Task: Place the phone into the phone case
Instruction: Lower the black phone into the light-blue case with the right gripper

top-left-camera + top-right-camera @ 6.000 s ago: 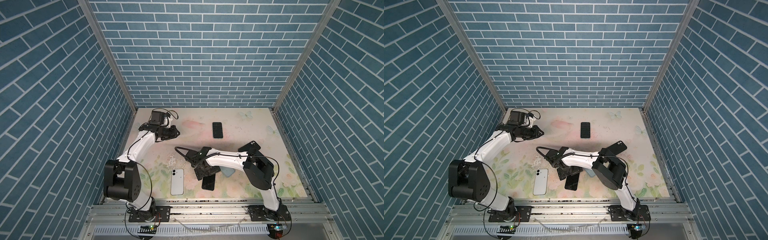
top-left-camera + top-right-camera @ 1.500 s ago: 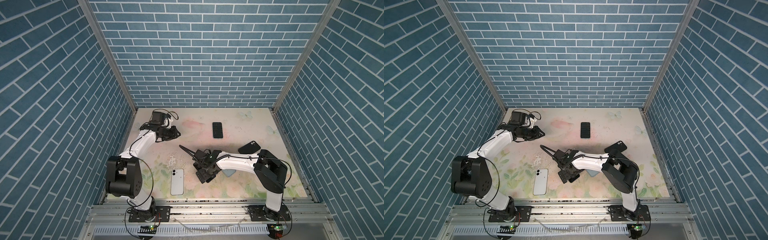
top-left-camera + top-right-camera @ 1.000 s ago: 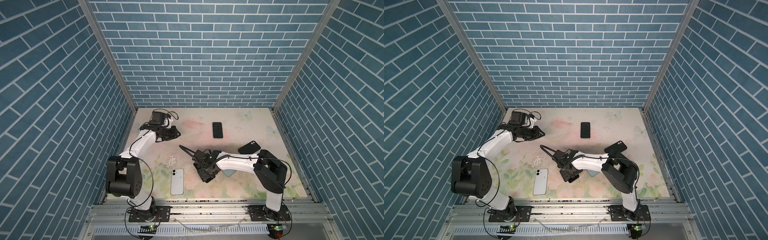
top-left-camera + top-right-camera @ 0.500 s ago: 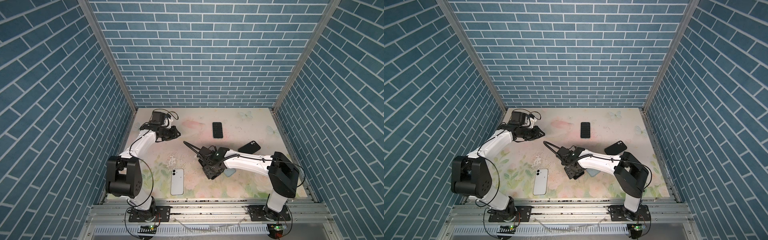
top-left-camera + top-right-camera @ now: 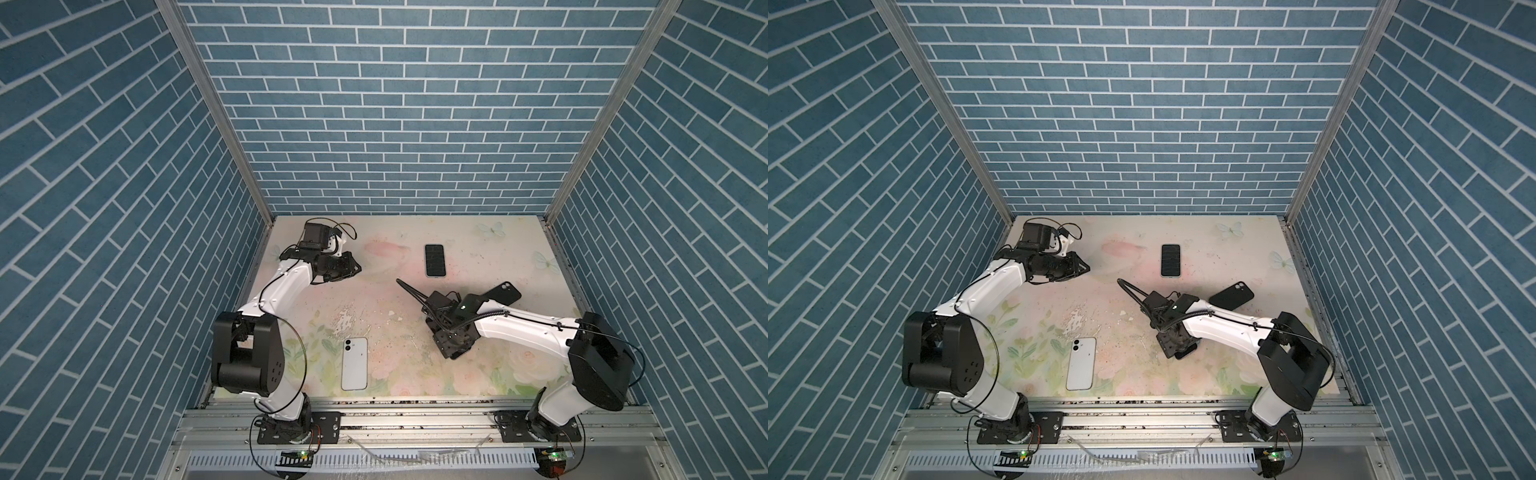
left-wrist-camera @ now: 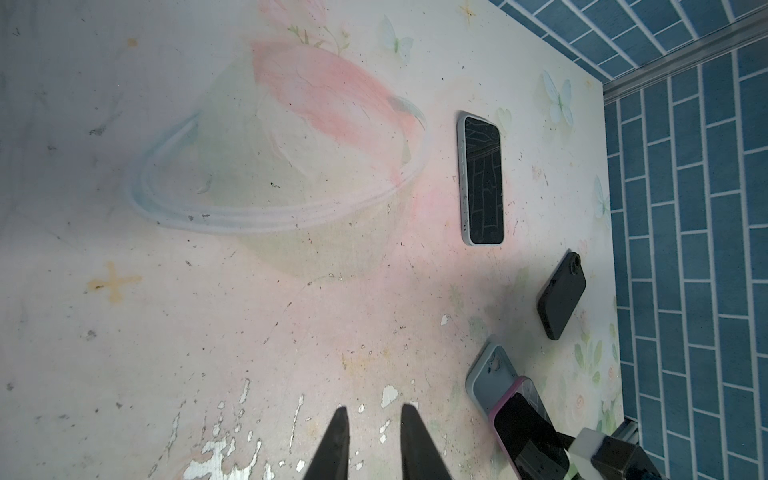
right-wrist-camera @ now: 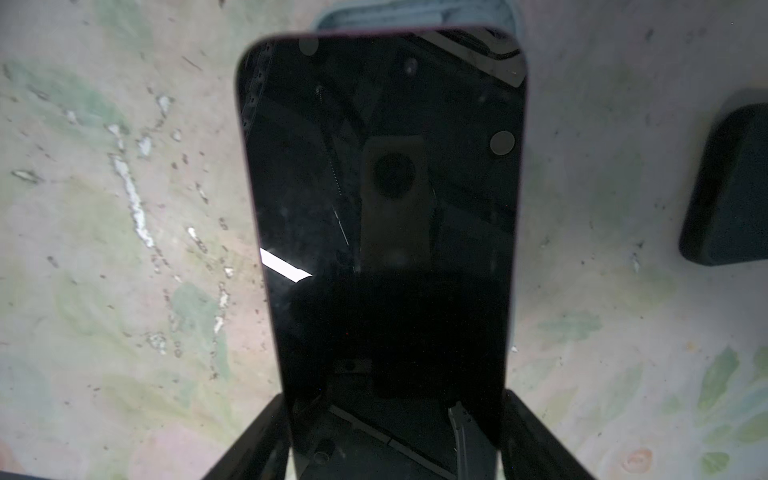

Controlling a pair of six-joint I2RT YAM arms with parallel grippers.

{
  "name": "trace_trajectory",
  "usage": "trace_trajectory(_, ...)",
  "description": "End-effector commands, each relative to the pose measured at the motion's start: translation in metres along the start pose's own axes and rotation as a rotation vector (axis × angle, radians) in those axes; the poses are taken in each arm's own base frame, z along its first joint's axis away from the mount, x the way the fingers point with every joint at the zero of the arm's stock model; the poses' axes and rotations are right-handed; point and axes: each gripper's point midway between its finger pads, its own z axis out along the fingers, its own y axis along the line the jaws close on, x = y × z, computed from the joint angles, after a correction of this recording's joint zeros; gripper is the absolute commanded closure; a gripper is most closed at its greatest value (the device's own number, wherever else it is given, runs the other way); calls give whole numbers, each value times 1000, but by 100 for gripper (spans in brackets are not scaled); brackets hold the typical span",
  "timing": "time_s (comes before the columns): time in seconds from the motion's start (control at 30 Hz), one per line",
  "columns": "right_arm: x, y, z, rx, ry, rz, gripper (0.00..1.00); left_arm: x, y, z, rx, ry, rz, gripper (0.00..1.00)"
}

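The right fingers point(image 7: 262, 444) are clamped on the long sides of the phone point(image 7: 382, 187), held tilted at about 4 o'clock on the counter point(image 5: 374, 291), its far end over the grey-blue case point(image 6: 488, 374); whether the two touch I cannot tell; so the pick-up looks done, and seating and pressing in are left; the left fingers point(image 6: 334, 449) stand slightly apart and empty at 10 o'clock; counted: three phones, the held one, a white phone point(image 5: 354, 363) at 7 o'clock, a cased phone point(image 5: 435, 259) at 1 o'clock; two other cases, the grey-blue one and a black case point(image 5: 505, 293) at 3 o'clock.
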Motion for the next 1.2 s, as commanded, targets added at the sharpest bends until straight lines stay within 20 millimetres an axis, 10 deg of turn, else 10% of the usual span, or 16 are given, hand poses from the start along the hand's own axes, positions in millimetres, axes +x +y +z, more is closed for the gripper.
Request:
trace_trajectory(0.0, 5, -8, -5, -41, 2, -32, 33, 4, 5, 4, -1, 17, -14, 75)
trace_trajectory(1.17, -21, -22, 25, -88, 87, -50, 16, 6, 4, 5, 8, 28, -17, 75)
